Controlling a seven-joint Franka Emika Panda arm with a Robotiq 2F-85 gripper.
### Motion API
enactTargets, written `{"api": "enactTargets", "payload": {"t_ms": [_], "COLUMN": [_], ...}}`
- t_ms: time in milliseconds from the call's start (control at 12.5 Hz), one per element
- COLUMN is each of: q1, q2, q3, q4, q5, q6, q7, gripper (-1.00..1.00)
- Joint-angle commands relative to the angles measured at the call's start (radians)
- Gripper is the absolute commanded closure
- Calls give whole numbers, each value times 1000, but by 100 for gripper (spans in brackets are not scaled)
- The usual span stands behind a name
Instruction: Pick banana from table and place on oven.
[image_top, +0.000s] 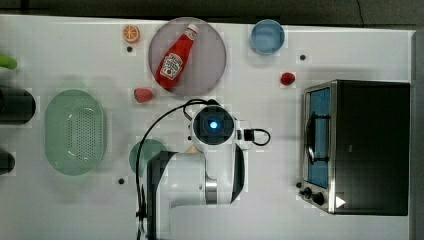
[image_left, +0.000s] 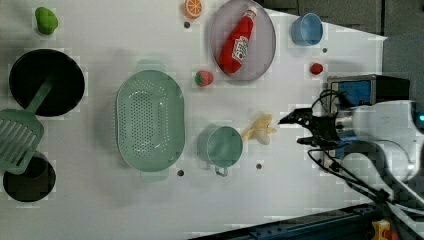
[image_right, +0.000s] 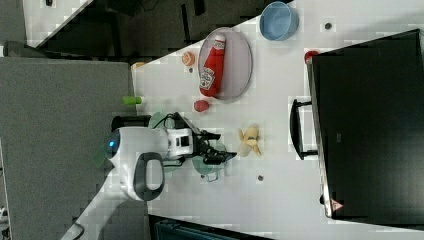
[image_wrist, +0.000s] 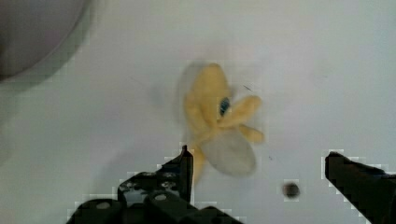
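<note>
Your black gripper (image_wrist: 257, 186) stands wide open well above the pale yellow peeled toy banana (image_wrist: 219, 121) — spread to straddle it on the white tabletop (image_wrist: 327, 56).

The banana (image_left: 260, 131) is a small pale yellow toy, half peeled, with tan peel flaps splayed around a whitish tip. It lies flat on the white table (image_left: 100, 200), well apart from the oven (image_right: 367, 130) and facing its glass door. The oven is boxy, with a black top, silver frame and metal handle, its door shut.
</note>
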Motion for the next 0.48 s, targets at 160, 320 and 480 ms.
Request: {"api": "enactTargets", "payload": {"t_ms": [160, 320, 480], "q1": [5, 8, 10], "q2": [92, 139, 179], "q3": [11, 16, 24], "q4": [-19, -26, -26], "q5": [-2, -2, -2], "q6": [158, 185, 208], "q7": [91, 168, 194], "gripper": [-100, -100, -100]}}
